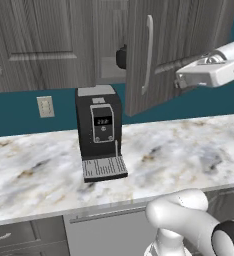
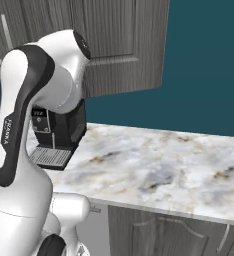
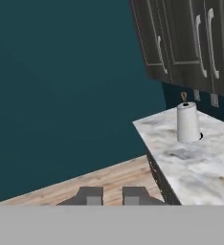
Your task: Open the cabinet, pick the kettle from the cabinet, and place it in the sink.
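Left base view, operator: you see the cabinet (image 1: pixel 139 50), dark grey wood grain with recessed panels, its door swung outward on a long vertical silver bar handle (image 1: pixel 148 52). In the gap behind that door a rounded glossy black shape shows, the kettle (image 1: pixel 121 56); only a sliver of it is visible, the rest hidden by the door's edge, so spout and top handle cannot be made out.

Below it stands a boxy black coffee machine (image 1: pixel 100 131) with a small lit display and a ribbed grey drip tray, resting on the surface (image 1: pixel 189 150), which is white marble with tan and grey veining. A cream wall switch plate (image 1: pixel 45 106) sits on the teal wall to its left.

The white hand of the gripper (image 1: pixel 209 72) hangs at the right, on the far side of the open door from the kettle and apart from it.

Hand view: your jaws (image 3: pixel 113 195) stand narrow, the two grey fingertips (image 3: pixel 91 195) close together with nothing between them. They face a teal wall, a wood-plank floor, and a marble surface corner carrying a white paper towel roll (image 3: pixel 187 122) on an upright holder. More dark wall cabinets hang above.

Right base view: the arm's white body covers much of the coffee machine.
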Motion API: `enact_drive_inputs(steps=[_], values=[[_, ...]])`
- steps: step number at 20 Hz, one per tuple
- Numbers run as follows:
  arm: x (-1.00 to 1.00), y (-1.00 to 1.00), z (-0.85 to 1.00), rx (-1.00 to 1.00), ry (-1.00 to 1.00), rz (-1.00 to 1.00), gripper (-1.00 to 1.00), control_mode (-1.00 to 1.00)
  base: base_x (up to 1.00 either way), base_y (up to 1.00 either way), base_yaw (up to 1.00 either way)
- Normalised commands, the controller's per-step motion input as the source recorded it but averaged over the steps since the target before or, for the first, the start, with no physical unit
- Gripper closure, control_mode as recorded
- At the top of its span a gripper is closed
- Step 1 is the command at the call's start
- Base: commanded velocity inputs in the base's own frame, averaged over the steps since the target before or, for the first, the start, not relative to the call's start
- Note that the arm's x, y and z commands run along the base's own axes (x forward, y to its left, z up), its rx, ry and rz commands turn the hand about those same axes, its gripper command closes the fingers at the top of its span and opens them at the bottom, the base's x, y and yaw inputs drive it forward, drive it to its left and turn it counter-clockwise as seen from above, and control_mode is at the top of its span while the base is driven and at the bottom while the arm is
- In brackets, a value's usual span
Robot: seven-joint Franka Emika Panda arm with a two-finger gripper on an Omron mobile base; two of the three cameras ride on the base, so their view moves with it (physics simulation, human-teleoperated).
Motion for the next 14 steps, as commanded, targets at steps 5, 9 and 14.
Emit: enact_drive_inputs(steps=[5, 9, 14], values=[[-0.46, 0.34, -0.11, 0.0, 0.0, -0.01, -1.0, -1.0, 0.0, 0.0, 0.0], [-0.31, 0.44, -0.03, 0.0, 0.02, -0.06, -1.0, -1.0, 0.0, 0.0, 0.0], [-0.17, 0.45, 0.0, 0.0, 0.1, -0.08, -1.0, -1.0, 0.0, 0.0, 0.0]])
